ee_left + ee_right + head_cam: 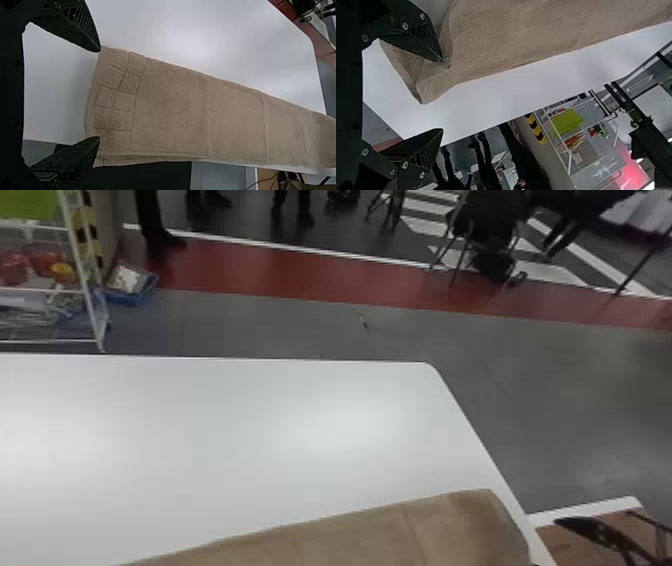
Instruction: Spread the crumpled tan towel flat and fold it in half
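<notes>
Has the towel (pixel 390 535) on the table (pixel 250 430), at near right. Has a rack (pixel 89 297) behind the table, left.

No text, label, brand, number or sign can be read in the head view or in either wrist view.
</notes>
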Robot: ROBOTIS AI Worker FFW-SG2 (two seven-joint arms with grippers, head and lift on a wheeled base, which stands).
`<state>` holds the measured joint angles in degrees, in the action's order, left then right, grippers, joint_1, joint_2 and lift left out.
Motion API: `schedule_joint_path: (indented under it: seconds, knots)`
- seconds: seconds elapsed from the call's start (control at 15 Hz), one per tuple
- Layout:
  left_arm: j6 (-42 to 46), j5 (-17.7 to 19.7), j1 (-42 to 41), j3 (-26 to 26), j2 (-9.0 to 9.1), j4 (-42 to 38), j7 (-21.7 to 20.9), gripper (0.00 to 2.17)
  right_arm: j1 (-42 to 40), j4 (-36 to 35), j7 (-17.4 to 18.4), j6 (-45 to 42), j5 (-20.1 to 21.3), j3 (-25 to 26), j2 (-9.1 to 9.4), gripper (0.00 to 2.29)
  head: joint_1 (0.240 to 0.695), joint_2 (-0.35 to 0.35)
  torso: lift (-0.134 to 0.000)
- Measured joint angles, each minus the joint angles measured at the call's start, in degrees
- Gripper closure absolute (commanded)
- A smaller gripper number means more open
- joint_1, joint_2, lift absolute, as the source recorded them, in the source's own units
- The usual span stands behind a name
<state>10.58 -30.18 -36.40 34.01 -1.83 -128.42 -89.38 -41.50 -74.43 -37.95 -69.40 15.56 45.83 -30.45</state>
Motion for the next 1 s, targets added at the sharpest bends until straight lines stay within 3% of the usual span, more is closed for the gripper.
schedule_joint_path:
  seconds: [0.07,0.2,0.33,0.53,0.73,1.0]
  knots:
    - [0.0,0.0,0.1,0.0,-0.03,0.1,0.0,0.10,-0.1,0.1,-3.1,1.1,-2.8,0.0,0.01,0.31,0.695,-0.350,-0.123]
    - [0.0,0.0,0.1,0.0,-0.04,0.1,-0.2,0.10,-0.2,-0.7,-9.1,6.7,-12.6,0.2,0.18,0.31,0.695,-0.350,-0.123]
    - [0.0,-0.1,0.1,0.0,-0.03,0.1,-0.2,0.10,-0.1,-2.4,-11.4,15.0,-20.2,1.0,0.53,0.31,0.695,-0.350,-0.123]
    - [-0.1,-0.1,0.1,0.0,-0.04,0.1,-0.3,0.10,0.5,-10.5,-12.8,43.9,-29.4,3.0,2.20,0.31,0.695,-0.350,-0.123]
    - [-0.1,-0.1,0.1,0.0,0.04,-0.1,-0.3,0.10,2.9,-18.8,-13.3,64.5,-31.0,4.1,4.58,0.35,0.695,-0.350,-0.123]
    - [0.0,0.2,0.2,0.2,-0.05,-0.1,-0.2,0.10,4.5,-22.4,-15.2,76.1,-31.4,1.9,6.00,0.41,0.695,-0.350,-0.123]
